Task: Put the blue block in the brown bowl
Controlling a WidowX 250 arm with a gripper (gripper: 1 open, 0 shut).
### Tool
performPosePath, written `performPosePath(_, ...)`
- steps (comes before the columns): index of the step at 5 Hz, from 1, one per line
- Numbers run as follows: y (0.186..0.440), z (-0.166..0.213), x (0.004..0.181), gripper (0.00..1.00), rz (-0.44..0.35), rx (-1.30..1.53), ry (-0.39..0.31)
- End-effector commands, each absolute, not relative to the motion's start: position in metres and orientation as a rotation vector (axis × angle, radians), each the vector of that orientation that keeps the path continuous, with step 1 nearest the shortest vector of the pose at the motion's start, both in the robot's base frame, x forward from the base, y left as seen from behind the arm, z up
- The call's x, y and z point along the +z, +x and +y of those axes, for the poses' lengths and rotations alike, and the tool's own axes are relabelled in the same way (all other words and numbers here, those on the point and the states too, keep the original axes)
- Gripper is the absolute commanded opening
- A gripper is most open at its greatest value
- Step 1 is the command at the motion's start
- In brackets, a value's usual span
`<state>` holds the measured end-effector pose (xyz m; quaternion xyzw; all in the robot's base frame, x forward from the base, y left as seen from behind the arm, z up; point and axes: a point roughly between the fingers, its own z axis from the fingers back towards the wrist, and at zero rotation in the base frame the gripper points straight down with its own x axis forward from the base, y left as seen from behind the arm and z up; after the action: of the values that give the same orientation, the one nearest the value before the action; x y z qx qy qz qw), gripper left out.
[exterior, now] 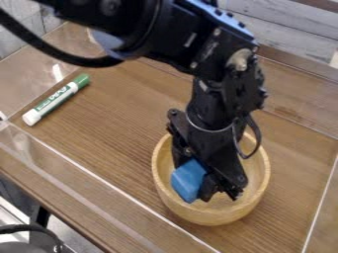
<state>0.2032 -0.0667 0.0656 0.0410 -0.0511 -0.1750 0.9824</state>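
Note:
The brown bowl (251, 198), round and light wooden, sits on the table at the lower right of the camera view. My black gripper (209, 176) reaches down into it from above. It is shut on the blue block (191, 180), a small bright blue piece that shows at the left side of the fingers, low inside the bowl. Whether the block touches the bowl's floor I cannot tell. The arm hides much of the bowl's inside.
A green-and-white marker (55, 97) lies on the wooden table (119, 128) at the left. A clear raised rim (53, 158) runs along the table's front and left edges.

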Motion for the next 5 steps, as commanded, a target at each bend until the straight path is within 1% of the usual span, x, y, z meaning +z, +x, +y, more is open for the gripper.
performPosePath(1,0.2145,-0.0711,0.0760,0.00,-0.142,-0.325,0.067)
performPosePath(5,0.2187,-0.0678,0.0782,0.00,-0.142,-0.263,0.044)
